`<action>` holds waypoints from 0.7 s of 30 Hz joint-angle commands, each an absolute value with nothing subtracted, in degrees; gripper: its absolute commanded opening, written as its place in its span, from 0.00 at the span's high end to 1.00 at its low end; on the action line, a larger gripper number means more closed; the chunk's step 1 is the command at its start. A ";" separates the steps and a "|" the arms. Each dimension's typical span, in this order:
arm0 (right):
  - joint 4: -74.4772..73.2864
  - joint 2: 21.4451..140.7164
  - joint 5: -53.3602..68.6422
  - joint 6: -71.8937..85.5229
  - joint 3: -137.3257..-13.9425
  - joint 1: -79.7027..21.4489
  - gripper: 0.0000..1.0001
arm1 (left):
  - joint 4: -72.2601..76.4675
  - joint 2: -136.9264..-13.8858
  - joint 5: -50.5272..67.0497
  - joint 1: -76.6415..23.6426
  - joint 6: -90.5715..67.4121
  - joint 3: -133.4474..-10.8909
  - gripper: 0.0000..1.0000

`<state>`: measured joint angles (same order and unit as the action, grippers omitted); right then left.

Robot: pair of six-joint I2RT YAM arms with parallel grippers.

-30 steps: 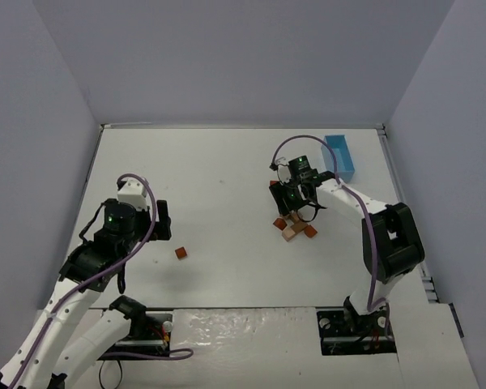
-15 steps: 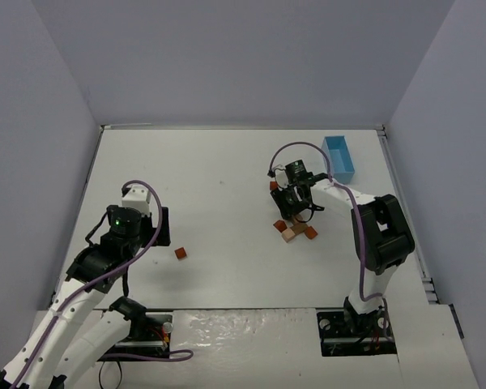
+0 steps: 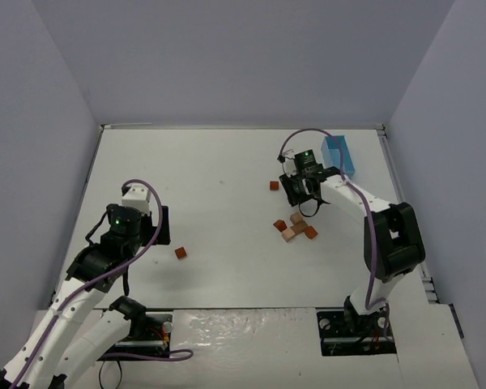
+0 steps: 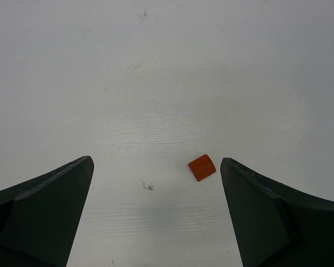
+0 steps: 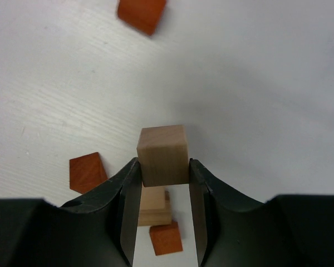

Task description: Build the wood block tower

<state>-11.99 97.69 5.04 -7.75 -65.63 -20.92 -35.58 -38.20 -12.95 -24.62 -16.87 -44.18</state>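
Note:
My right gripper is shut on a tan wooden cube and holds it off the table. Below it sits the wood block tower, a low stack of tan blocks, with orange blocks lying beside it. From above, the right gripper hangs just behind the block cluster. A lone orange block lies to its left. My left gripper stands wide open over the table, and a small red round-topped block rests near its right finger without touching it.
A light blue rectangular box stands at the back right, close behind the right arm. The red block lies just right of the left gripper. Grey walls enclose the white table on three sides.
My right gripper has closed on the tan cube and lifted it back and to the right, uncovering the lone orange block. The left arm shifted slightly, then held still.

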 commanded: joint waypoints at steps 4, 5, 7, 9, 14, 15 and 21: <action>-11.69 88.75 -2.32 -1.99 -60.97 -10.25 1.00 | -31.31 -38.70 -12.31 -24.17 -15.32 -44.94 0.03; -11.69 89.26 -2.09 -1.68 -60.66 -9.85 1.00 | -31.16 -38.78 -12.29 -24.15 -15.17 -44.84 0.03; -11.69 91.07 -0.87 -1.46 -60.17 -9.02 1.00 | -30.92 -38.90 -12.16 -24.08 -14.92 -44.91 0.03; -11.54 93.09 0.51 -1.64 -59.81 -8.73 1.00 | -30.85 -38.86 -12.13 -24.08 -14.78 -44.76 0.03; -10.79 96.75 1.91 -2.15 -59.82 -7.93 1.00 | -30.67 -38.62 -11.99 -24.08 -14.54 -44.70 0.03; -10.59 97.41 2.10 -2.11 -59.95 -7.73 1.00 | -30.67 -38.58 -11.96 -24.08 -14.50 -44.73 0.03; -8.22 99.78 2.84 -1.93 -59.77 -6.99 1.00 | -30.59 -38.41 -12.04 -24.07 -14.34 -44.57 0.03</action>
